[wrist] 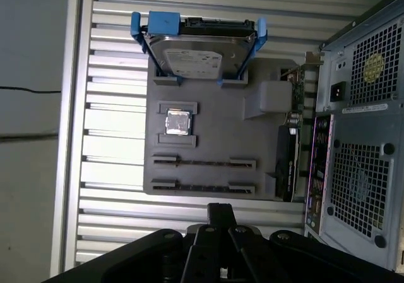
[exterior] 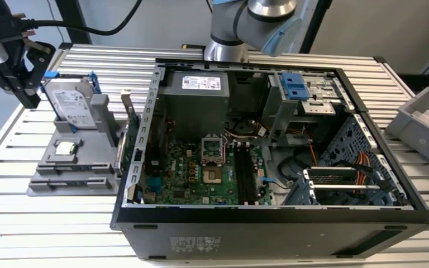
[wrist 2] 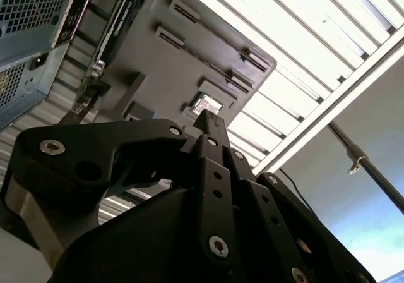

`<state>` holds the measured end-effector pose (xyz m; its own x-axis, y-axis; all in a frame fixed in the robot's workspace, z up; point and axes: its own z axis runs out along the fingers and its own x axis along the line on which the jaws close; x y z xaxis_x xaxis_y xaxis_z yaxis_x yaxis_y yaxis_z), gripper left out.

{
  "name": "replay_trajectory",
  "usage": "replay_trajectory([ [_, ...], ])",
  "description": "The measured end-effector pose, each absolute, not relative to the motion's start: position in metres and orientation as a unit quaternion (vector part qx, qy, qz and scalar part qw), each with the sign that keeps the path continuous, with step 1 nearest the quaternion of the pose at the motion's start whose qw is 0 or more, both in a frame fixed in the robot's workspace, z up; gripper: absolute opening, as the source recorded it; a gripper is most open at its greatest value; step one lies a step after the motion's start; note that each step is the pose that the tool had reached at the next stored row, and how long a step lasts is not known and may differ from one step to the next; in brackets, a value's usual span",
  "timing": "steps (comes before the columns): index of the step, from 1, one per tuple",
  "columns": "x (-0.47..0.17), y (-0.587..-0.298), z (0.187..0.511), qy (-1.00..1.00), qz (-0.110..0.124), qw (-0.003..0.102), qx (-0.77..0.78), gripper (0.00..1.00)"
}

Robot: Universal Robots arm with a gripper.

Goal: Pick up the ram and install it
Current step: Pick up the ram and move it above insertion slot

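Ram: place cannot be told for sure.

In the exterior view, upper left of the frame: black angular gripper (exterior: 29,99) close over a flat grey moulded holder (exterior: 58,181), on a ribbed aluminium table (exterior: 51,234). On the holder, upright, a silver hard drive (exterior: 71,106) in a blue frame; below it in the frame, flat, a small square metal processor (exterior: 66,148). Along the holder's edge nearest the case, a green expansion card (exterior: 130,142) on edge. Centre of the frame: open black steel computer case (exterior: 274,223), green motherboard (exterior: 192,173) inside, long black memory slots (exterior: 246,170) side by side; cannot tell whether filled.

In the second wrist view: matte black linkage with silver rivets, fingers pressed flat together to a narrow tip, nothing seen between them; beyond the tip, the holder's grey face and the shiny processor.

In the first wrist view: same clenched tip near the holder's border. Nearest it, two long narrow holder slots, each with a thin dark strip (wrist: 203,163) between end brackets; perhaps ram seen edge-on, perhaps bare groove, cannot tell. Beside the holder, the case's perforated grey rear panel.
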<state>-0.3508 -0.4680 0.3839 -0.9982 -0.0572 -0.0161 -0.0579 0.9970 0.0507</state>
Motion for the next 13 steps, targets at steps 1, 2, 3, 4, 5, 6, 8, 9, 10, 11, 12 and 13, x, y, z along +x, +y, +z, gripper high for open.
replay_trajectory([
  [1,-0.3508,-0.4680,0.3839,0.999,0.026,0.007,-0.030,0.00],
  [2,-0.3508,-0.4680,0.3839,0.999,0.026,0.007,-0.032,0.00],
  [3,-0.3508,-0.4680,0.3839,0.999,0.026,0.007,-0.035,0.00],
  [4,-0.3508,-0.4680,0.3839,0.999,0.026,0.007,-0.038,0.00],
  [5,-0.3508,-0.4681,0.3839,0.999,0.026,0.007,-0.041,0.00],
  [6,-0.3508,-0.4680,0.3838,0.999,0.026,0.007,-0.045,0.00],
  [8,-0.3508,-0.4680,0.3838,0.998,0.026,0.007,-0.054,0.00],
  [9,-0.3508,-0.4680,0.3839,0.998,0.026,0.006,-0.060,0.00],
  [10,-0.3508,-0.4680,0.3839,0.998,0.026,0.006,-0.065,0.00],
  [11,-0.3508,-0.4680,0.3839,0.997,0.026,0.006,-0.070,0.00],
  [12,-0.3508,-0.4680,0.3839,0.997,0.026,0.006,-0.075,0.00],
  [13,-0.3508,-0.4681,0.3838,0.996,0.026,0.006,-0.080,0.00],
])
